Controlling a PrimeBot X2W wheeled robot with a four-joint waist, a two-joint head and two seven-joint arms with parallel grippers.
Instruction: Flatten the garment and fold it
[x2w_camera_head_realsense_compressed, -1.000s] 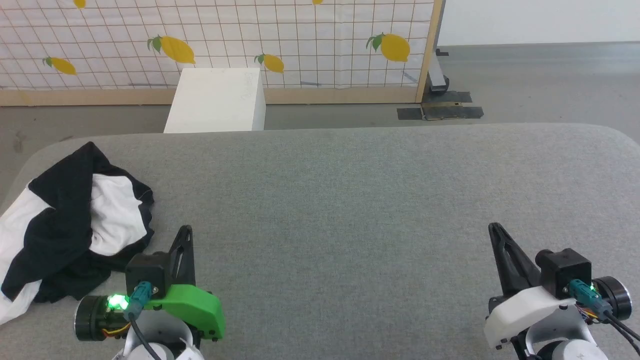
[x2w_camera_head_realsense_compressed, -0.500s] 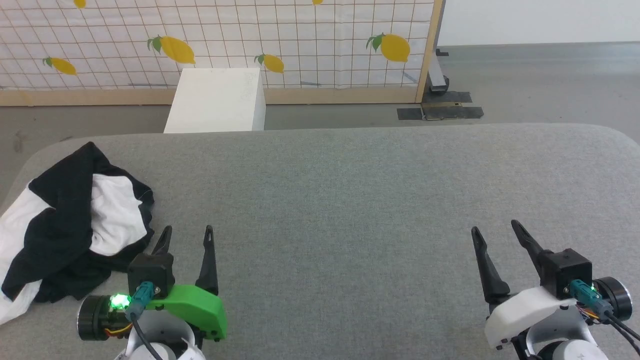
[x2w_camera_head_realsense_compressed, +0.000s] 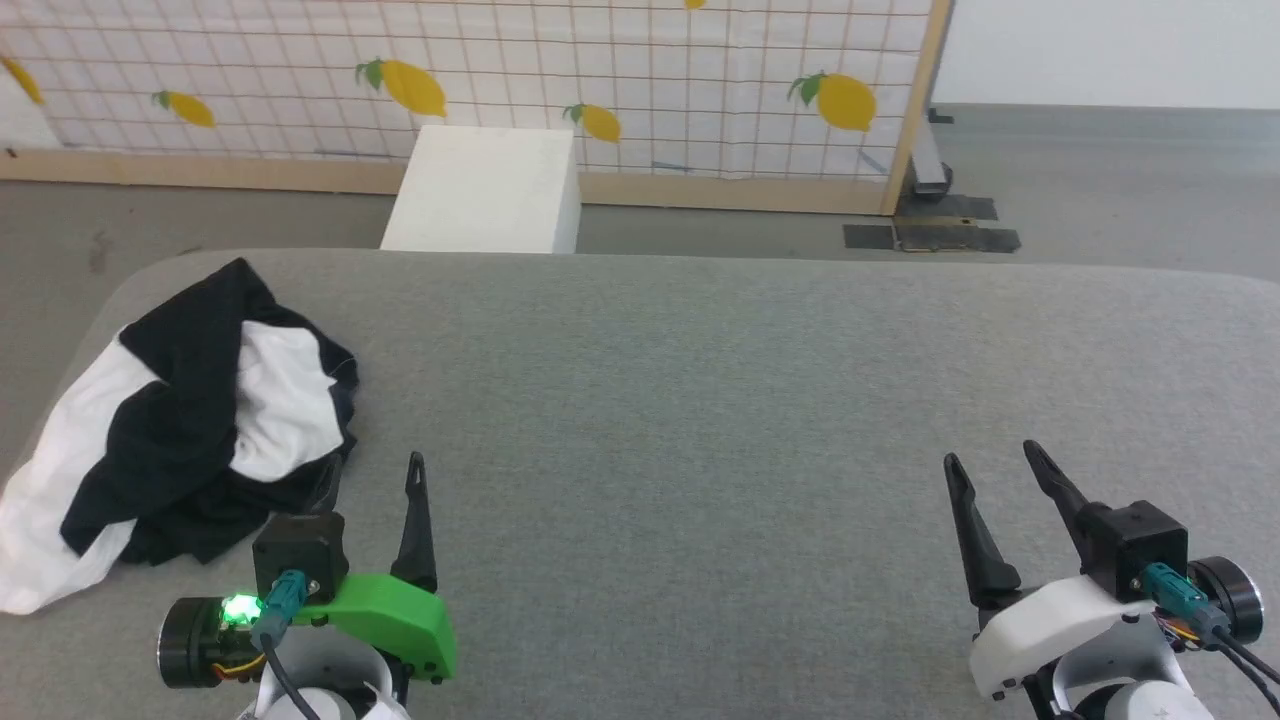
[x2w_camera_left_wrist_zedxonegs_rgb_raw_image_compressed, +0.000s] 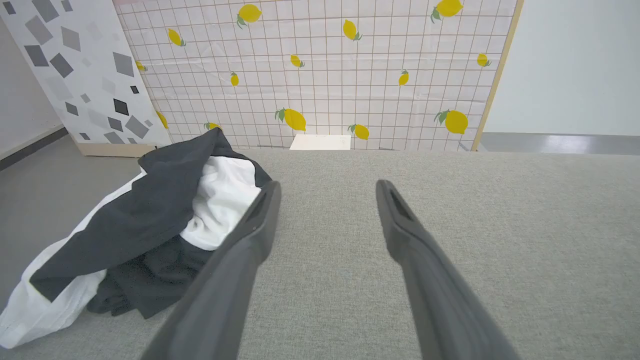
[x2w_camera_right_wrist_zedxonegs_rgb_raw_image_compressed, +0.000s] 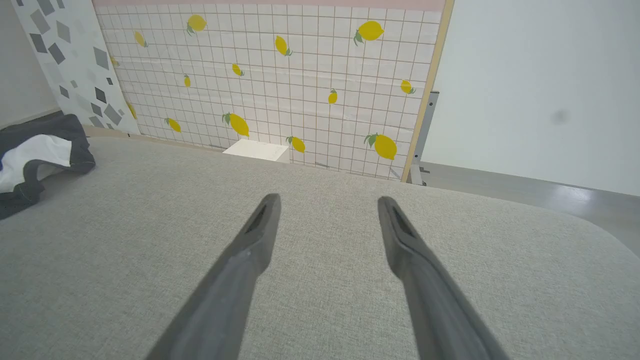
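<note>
**Holding both grippers open and empty, shirt bunched at the left one**

On my left gripper the jaws stand wide apart with nothing between them but bare grey pad. The fingers point away from me, well above the surface. In the left wrist view its outer finger runs along the near edge of the shirt, and the tip overlaps a white fold. I cannot tell whether it touches the cloth or sits just beside it. The inner finger is well clear of the cloth, over open pad.

My right gripper is spread just as wide and holds nothing. It sits near the pad's right end, well apart from the shirt. From its wrist camera the shirt is only a small dark and white lump at the far left edge.

The shirt is unfolded, a crumpled heap at the left end of the pad, ahead and to the outside of the left gripper. A black sleeve or shoulder panel drapes across the top, white body cloth shows in the middle, and more white trails toward the pad's near left edge. Black folds are tucked underneath on the side nearest the gripper.

Beyond the pad's far edge a white box stands on the grey floor. Behind it is a screen printed with a grid and lemons.
</note>
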